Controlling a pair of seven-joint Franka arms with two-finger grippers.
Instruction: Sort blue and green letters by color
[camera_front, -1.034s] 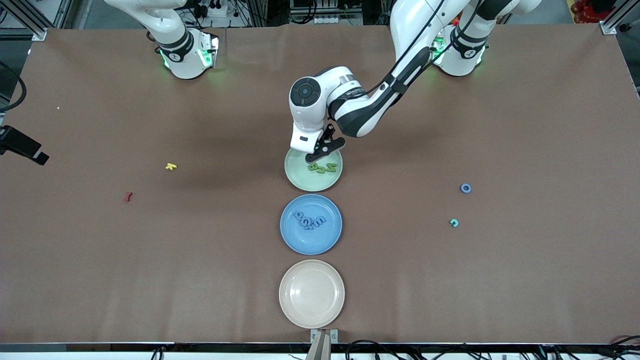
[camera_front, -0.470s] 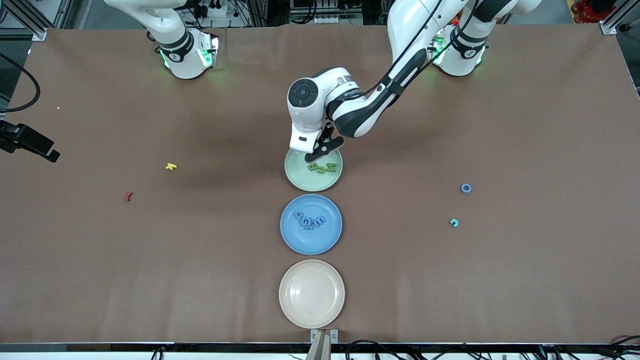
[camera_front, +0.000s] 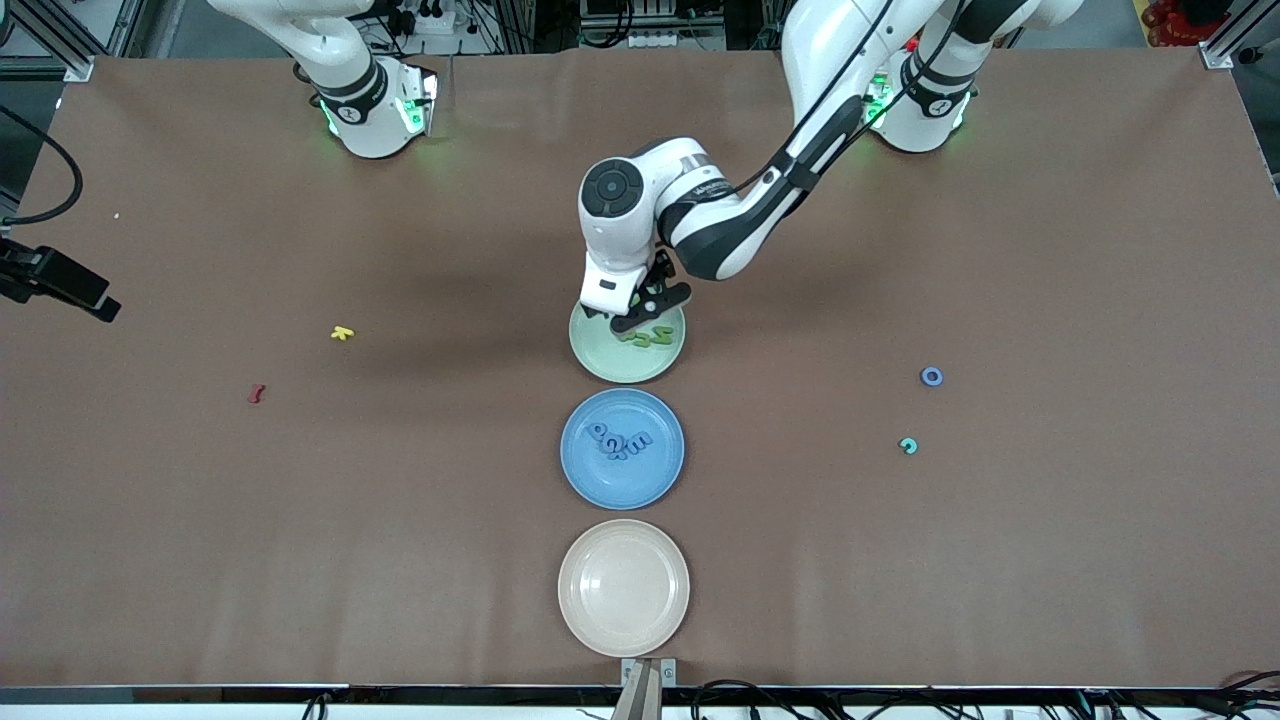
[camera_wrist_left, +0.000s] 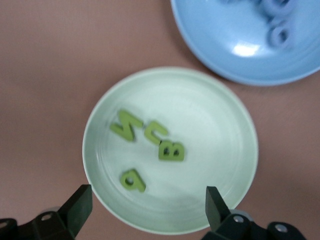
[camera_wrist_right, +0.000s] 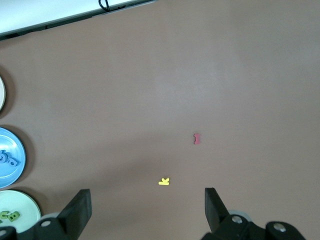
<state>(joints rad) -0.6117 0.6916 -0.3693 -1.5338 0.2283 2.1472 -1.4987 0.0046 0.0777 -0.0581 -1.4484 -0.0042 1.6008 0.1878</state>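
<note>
Left hand (camera_wrist_left: 145, 212) released over the green plate (camera_front: 602, 362) mid-surface holding four green letters (camera_wrist_left: 171, 151), blue letters (camera_front: 618, 441) on the blue plate (camera_front: 580, 470); right hand (camera_wrist_right: 145, 210) released, waiting.

A high front camera overlooks the whole desk (camera_front: 1000, 560); both wrist cameras look straight down, sharing the green plate (camera_front: 600, 360) (camera_wrist_left: 220, 125) (camera_wrist_right: 30, 205).

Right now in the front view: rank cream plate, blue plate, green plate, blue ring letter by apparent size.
1. cream plate, largest, though it lies nearest the camera, which may inflate it.
2. blue plate, slightly smaller.
3. green plate; the left gripper hides part of its rim, so the gap to the blue plate is unsure.
4. blue ring letter, far smallest.
</note>
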